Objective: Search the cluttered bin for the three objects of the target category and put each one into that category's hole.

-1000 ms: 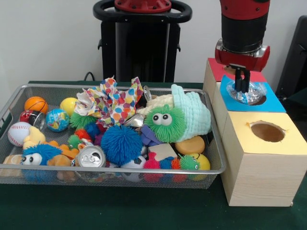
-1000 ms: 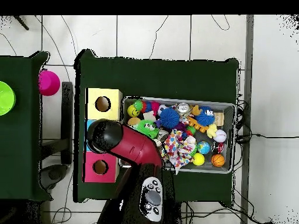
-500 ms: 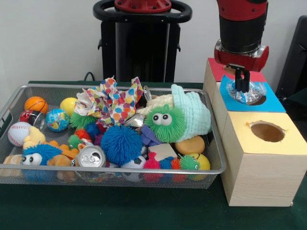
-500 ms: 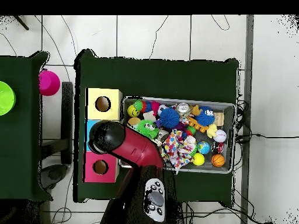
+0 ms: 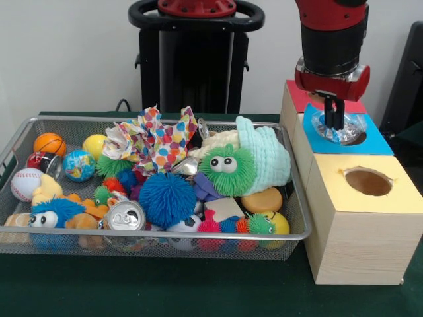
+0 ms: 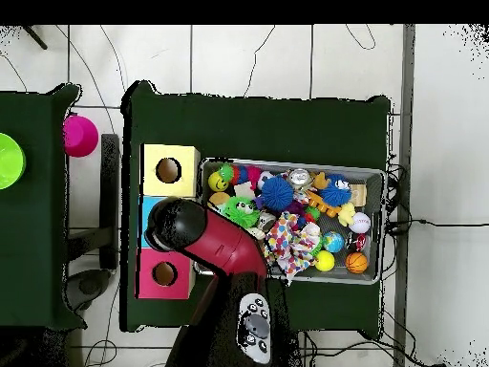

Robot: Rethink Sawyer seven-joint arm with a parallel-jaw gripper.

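Hovering over the blue-topped hole (image 5: pixel 357 137), the end effector (image 5: pixel 334 119) pinches a crumpled clear plastic piece (image 5: pixel 340 129), best centred over the opening before the fingers part.

I see a pink cup (image 6: pixel 80 135) and a green bowl (image 6: pixel 9 161) on the side table (image 6: pixel 38 277), plus cables (image 6: pixel 287 59) on the tiled floor (image 6: pixel 447 143).

Even, bright indoor light, soft shadows, mild glare on the silver can (image 5: pixel 125 216), front view slightly soft
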